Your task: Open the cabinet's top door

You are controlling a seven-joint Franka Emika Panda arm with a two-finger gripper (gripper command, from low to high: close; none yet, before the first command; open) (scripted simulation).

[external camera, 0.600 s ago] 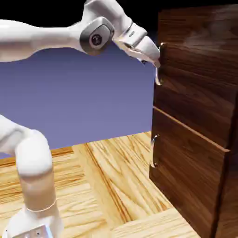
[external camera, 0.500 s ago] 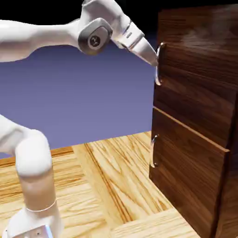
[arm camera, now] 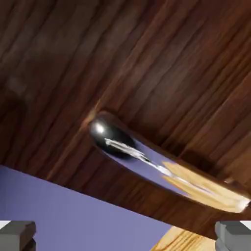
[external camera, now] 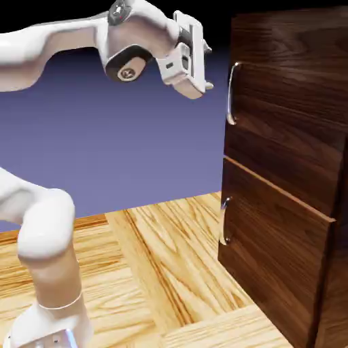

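Note:
The dark wood cabinet (external camera: 319, 285) stands at the exterior view's right, and its top door (external camera: 292, 95) looks flush with the front. The door's curved silver handle (external camera: 232, 93) runs vertically on the panel's left edge. My gripper (external camera: 208, 66) hangs a short way left of the handle's upper part, apart from it, with its fingers open and pointing at the door. In the hand view the handle (arm camera: 162, 164) lies slantwise across the dark wood of the top door (arm camera: 147, 59), ahead of my gripper (arm camera: 125, 238). The two grey fingertips (arm camera: 17, 235) sit far apart, with nothing between them.
Below the top door is the redder lower door (external camera: 272, 258) with its own silver handle (external camera: 224, 221). The light wooden table (external camera: 170, 272) stretches out under the arm. The arm's white base column (external camera: 51, 272) rises at the lower left.
The hand has pulled back to the left, off the top door's handle, and has rolled, so its broad side now faces the camera. The door has not moved.

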